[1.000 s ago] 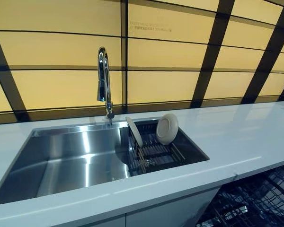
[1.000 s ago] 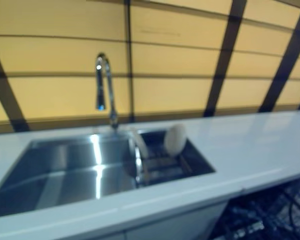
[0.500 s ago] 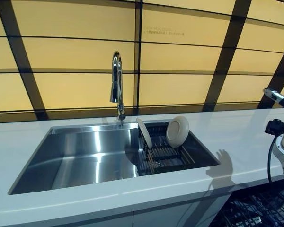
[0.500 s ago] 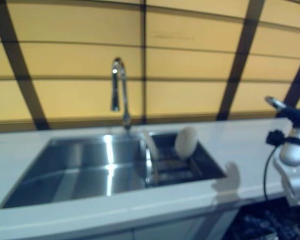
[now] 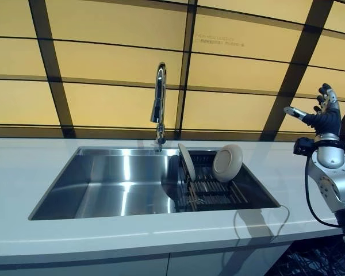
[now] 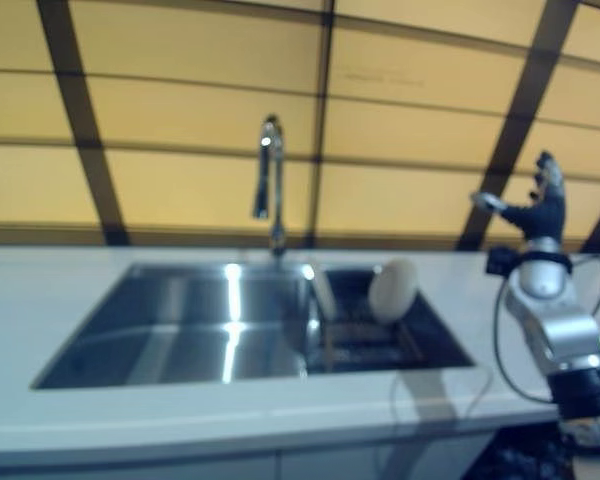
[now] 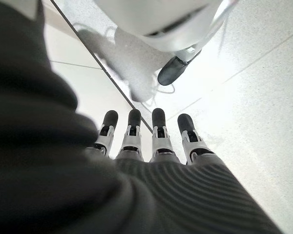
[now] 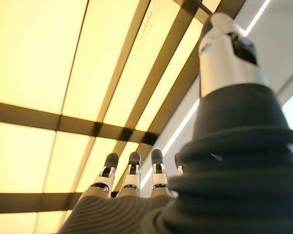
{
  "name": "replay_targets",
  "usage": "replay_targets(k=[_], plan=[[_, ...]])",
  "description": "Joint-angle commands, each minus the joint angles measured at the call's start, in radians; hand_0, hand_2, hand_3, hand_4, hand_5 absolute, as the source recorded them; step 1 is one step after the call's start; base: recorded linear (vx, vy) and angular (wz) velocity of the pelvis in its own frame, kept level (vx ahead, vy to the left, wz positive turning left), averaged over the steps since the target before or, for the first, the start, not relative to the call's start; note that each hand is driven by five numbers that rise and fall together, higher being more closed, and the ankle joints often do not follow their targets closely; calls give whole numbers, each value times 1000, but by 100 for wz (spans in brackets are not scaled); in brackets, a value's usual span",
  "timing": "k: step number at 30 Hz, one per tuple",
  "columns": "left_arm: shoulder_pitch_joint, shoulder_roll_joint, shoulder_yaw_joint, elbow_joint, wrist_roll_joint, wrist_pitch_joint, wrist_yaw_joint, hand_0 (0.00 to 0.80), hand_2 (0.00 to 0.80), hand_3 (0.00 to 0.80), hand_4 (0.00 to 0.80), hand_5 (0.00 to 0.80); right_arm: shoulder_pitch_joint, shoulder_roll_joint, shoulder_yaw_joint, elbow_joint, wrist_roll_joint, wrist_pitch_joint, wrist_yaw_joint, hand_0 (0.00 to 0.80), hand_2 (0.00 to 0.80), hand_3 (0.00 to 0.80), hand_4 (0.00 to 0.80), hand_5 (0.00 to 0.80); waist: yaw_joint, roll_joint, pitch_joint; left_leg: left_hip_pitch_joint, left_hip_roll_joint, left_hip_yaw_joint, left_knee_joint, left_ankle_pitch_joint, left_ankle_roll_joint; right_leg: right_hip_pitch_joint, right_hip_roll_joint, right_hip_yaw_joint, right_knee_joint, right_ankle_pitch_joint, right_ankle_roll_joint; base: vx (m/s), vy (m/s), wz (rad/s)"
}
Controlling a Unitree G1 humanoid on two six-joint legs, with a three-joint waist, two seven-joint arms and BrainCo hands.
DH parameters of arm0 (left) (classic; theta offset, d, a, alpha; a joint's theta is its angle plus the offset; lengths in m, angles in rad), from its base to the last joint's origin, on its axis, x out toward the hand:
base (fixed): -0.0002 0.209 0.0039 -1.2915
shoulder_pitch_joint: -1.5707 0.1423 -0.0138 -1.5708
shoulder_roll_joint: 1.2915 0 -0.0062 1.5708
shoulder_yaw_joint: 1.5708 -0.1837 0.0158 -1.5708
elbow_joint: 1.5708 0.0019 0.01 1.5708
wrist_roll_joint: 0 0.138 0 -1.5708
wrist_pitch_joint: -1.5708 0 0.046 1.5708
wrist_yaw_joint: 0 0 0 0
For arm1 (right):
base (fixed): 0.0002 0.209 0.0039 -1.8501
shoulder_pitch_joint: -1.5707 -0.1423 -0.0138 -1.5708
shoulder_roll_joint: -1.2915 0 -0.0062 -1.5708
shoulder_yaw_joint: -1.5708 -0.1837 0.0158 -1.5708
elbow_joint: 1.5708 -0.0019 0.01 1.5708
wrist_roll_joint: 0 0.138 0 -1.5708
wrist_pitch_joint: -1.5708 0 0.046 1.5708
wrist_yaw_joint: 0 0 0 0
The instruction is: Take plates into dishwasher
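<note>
Two white plates stand on edge in a dark wire rack (image 5: 210, 192) in the right part of the steel sink (image 5: 115, 184): a thin one (image 5: 186, 161) seen edge-on, and a rounder one (image 5: 227, 163) facing me. My right hand (image 5: 324, 115) is raised at the right, above the counter, fingers straight and empty; it also shows in the right wrist view (image 8: 132, 180). My left hand (image 7: 146, 141) shows only in its wrist view, fingers straight, hanging over the floor, holding nothing.
A tall chrome tap (image 5: 158, 100) stands behind the sink. A white counter (image 5: 40, 230) surrounds the sink. A dark dishwasher rack (image 5: 316, 261) shows below the counter at the lower right. A yellow panelled wall is behind.
The camera has swung to the left, so the sink sits more to the right in view. My right arm has come into view at the right, hand held high.
</note>
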Motion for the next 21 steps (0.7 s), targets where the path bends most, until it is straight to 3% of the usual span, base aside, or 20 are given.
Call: replay_targets(k=[1, 4, 7, 10, 16, 21], plan=[[-53, 11, -55, 53, 17, -35, -15, 0, 0, 0, 0, 0, -181, -21, 16, 60, 1, -36, -14, 0, 0, 0, 0, 0, 46, 18, 13, -4, -45, -49, 58, -121, 89, -45, -48, -9, 157, -36, 83, -3, 92, -4], [-57, 19, -63, 59, 37, -31, -24, 0, 0, 0, 0, 0, -177, -29, 8, 72, -7, -30, -23, 0, 0, 0, 0, 0, 44, 19, 37, -19, -58, -95, 76, -116, 106, -130, -80, 45, 349, 93, 84, 20, 133, -12], [-58, 34, -77, 63, 63, -15, -30, 0, 0, 0, 0, 0, -171, -50, 10, 82, -7, -15, -17, 0, 0, 0, 0, 0, 41, 39, 64, -11, -50, -114, 75, -110, 105, -231, -86, 48, 517, 152, 89, 76, 143, -7], [-53, 46, -60, 72, 68, 10, -23, 0, 0, 0, 0, 0, -194, -64, 15, 113, -2, -7, 10, 0, 0, 0, 0, 0, 37, 29, 74, 22, -64, -104, 64, -118, 91, -269, -89, -1, 422, 153, 98, 179, 46, 6], [-70, 41, -14, 121, 114, 19, -15, 0, 0, 0, 0, 0, -205, -100, 11, 137, 40, 18, 51, 0, 0, 0, 0, 0, -6, 3, 78, 79, -87, -138, 98, -188, 81, -287, -23, -31, 97, 138, 101, 271, -90, 9], [-56, 34, 6, 144, 135, -2, -6, 0, 0, 0, 0, 0, -195, -105, 8, 112, 49, 46, 65, 0, 0, 0, 0, 0, -17, -12, 76, 132, -84, -151, 123, -245, 87, -305, -25, -42, 121, 160, 96, 329, -190, 7]])
